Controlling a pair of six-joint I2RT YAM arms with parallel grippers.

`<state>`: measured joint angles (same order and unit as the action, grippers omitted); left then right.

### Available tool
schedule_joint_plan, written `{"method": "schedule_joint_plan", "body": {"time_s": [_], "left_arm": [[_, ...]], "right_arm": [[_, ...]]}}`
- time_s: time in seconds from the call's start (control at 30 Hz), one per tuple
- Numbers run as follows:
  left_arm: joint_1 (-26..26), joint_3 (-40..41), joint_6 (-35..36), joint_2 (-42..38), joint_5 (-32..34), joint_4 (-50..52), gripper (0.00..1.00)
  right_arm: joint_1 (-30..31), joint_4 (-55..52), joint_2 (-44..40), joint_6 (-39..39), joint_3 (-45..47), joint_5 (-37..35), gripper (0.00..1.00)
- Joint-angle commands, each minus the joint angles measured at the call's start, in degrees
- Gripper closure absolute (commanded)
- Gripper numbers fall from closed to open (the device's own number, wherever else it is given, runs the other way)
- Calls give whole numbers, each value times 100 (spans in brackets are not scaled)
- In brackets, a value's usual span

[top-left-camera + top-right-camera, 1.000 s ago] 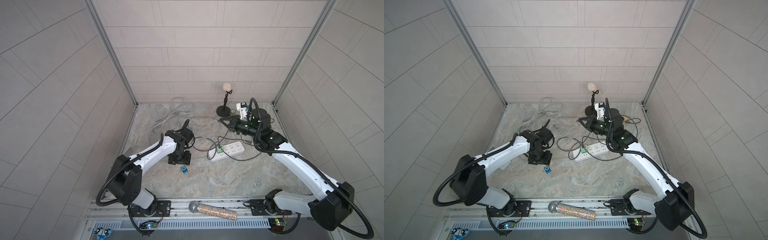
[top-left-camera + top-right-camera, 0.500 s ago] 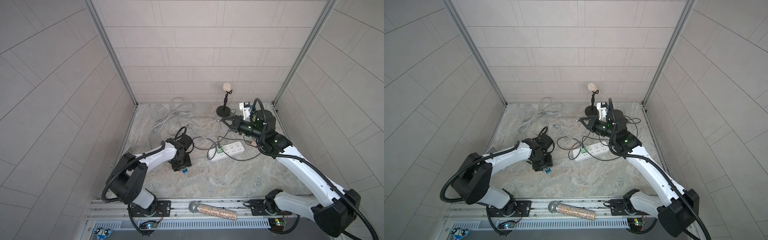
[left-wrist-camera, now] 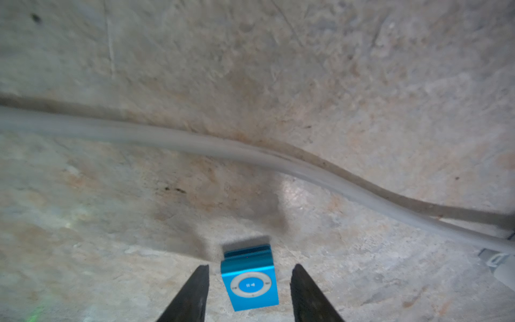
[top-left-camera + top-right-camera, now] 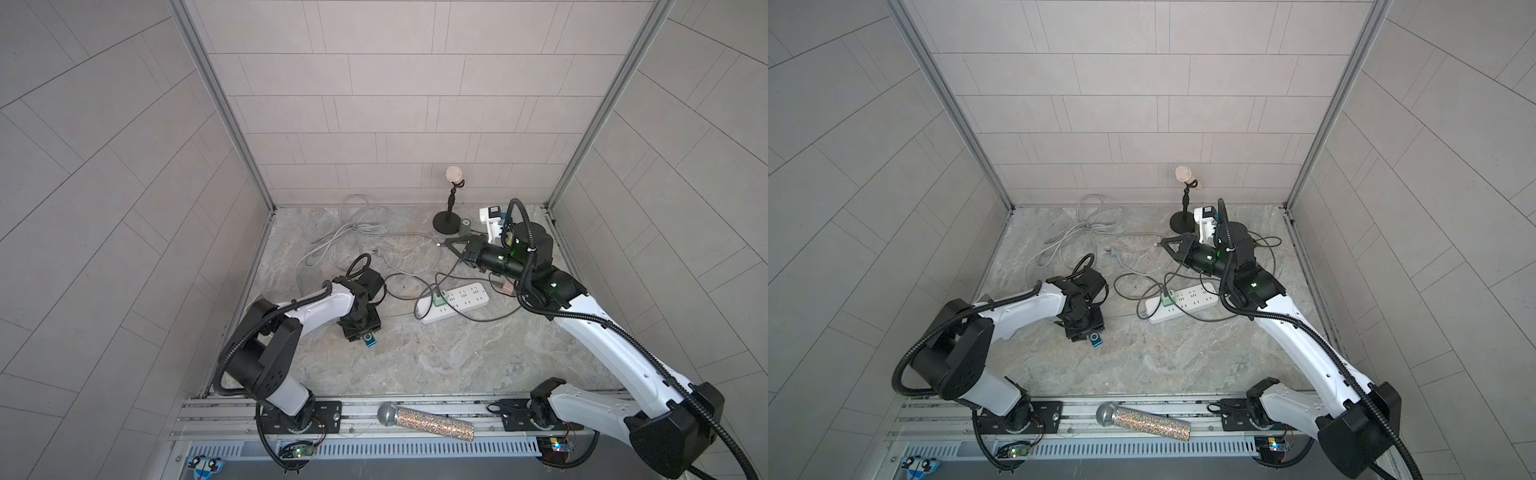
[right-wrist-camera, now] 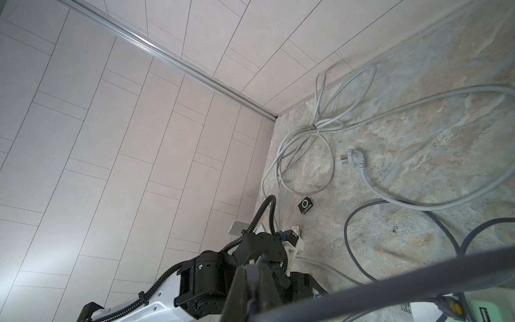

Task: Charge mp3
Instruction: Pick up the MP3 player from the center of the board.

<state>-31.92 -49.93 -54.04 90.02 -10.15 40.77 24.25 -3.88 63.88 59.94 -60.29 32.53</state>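
The mp3 [image 3: 250, 281] is a small blue square player with a round control pad, lying flat on the stone floor, and it shows in both top views [image 4: 369, 340] [image 4: 1096, 340]. My left gripper [image 3: 249, 267] points down over it, open, one finger on either side with a gap each way. My right gripper [image 4: 448, 242] hovers at the back right, above the floor. Its jaws are shut on the small plug at the end of the dark charging cable [image 5: 390, 281]. That cable runs back to a green charger [image 4: 438, 300] in the white power strip [image 4: 457, 299].
A grey cable [image 3: 223, 145] crosses the floor just beyond the mp3; its coil [image 4: 353, 232] and plug [image 5: 352, 159] lie at the back left. A small dark square device [image 5: 305, 205] sits behind my left arm. A microphone stand [image 4: 451, 208] stands at the back, a glitter microphone [image 4: 424, 419] on the front rail.
My left gripper has come down and forward over the blue mp3, and its jaws have narrowed around it. The right arm has shifted slightly right with the cable end.
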Motion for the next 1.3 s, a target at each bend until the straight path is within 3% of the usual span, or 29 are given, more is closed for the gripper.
{"method": "schedule_joint_plan", "body": {"time_s": [0.0, 0.27, 0.57, 0.87, 1.13, 1.27], "left_arm": [[37, 64, -56, 56, 69, 73, 49], [36, 83, 16, 145, -23, 39, 58], [37, 331, -54, 167, -182, -254, 61], [63, 60, 175, -89, -281, -316, 85], [154, -599, 516, -1742, -541, -1976, 91], [239, -1338, 478, -1701, -1470, -3101, 94]], "right_arm": [[-50, 80, -115, -79, 48, -32, 100], [-80, 32, -147, -110, 66, -47, 100], [-87, -9, -154, -123, 49, -50, 100], [-96, -53, -165, -123, 70, -108, 100], [97, 134, -105, -919, -39, -364, 100], [154, -213, -44, -1565, -535, -667, 100]]}}
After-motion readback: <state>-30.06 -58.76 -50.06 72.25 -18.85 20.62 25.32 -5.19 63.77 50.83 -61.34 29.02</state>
